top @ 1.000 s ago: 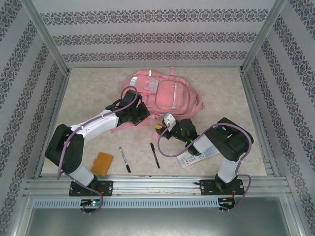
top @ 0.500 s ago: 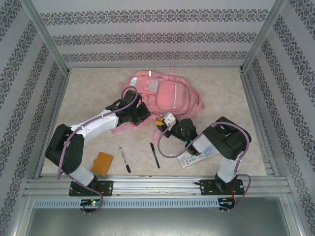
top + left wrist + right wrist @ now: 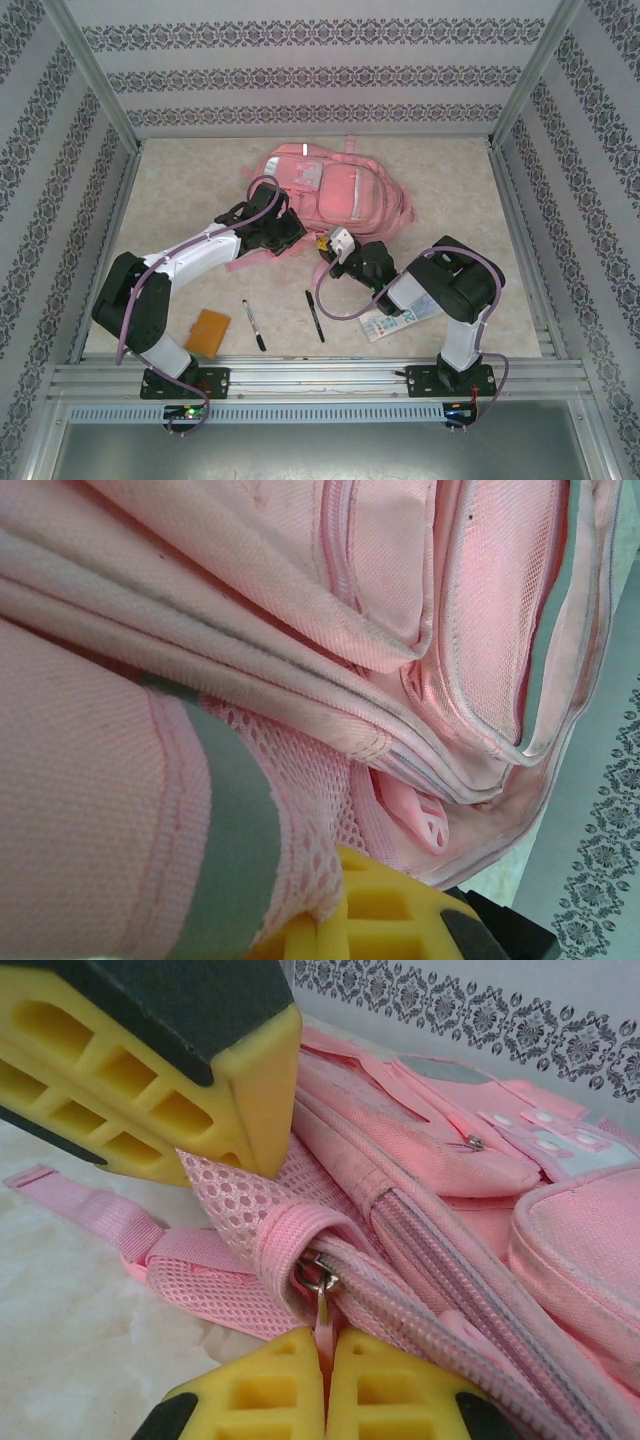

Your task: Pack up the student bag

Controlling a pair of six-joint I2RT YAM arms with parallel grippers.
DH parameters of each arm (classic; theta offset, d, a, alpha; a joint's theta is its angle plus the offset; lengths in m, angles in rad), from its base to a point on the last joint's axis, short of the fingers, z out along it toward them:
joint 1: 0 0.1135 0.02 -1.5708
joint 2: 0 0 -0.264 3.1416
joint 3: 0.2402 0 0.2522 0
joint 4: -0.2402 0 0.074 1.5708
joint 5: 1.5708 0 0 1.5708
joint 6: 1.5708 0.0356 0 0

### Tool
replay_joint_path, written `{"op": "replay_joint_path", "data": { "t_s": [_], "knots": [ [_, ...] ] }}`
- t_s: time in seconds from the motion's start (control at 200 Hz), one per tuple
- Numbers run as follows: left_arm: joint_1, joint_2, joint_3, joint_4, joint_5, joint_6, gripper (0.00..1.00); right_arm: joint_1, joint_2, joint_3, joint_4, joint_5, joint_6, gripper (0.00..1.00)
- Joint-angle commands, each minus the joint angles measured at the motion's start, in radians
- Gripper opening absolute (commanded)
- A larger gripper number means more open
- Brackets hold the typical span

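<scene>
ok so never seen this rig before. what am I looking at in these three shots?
Two robot arms are bolted at the near edge of a table. The overhead picture looks down from above and behind them. The other two pictures come from cameras on the wrists, so the yellow blocks there are gripper fingers.

On the table lie the student bag, a black pen, a second pen, an orange pad and a printed sheet partly under the right arm.

The left gripper is shut on the mesh fabric at the bag's edge. The right gripper is shut on a zipper pull right beside it.
</scene>
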Motion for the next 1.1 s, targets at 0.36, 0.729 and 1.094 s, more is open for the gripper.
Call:
{"op": "replay_joint_path", "data": {
  "t_s": [0.36, 0.729, 1.094],
  "knots": [
    [0.109, -0.066, -0.022, 0.055, -0.204, 0.252, 0.0, 0.0, -0.21, -0.074, -0.305, 0.15, 0.338, 0.0],
    [0.304, 0.108, 0.11, -0.027, -0.037, 0.358, 0.0, -0.06, -0.329, -0.162, -0.447, 0.11, 0.392, 0.0],
    [0.402, 0.375, 0.365, -0.09, 0.051, 0.384, 0.1, -0.074, -0.334, -0.166, -0.49, -0.017, 0.386, 0.0]
  ]
}}
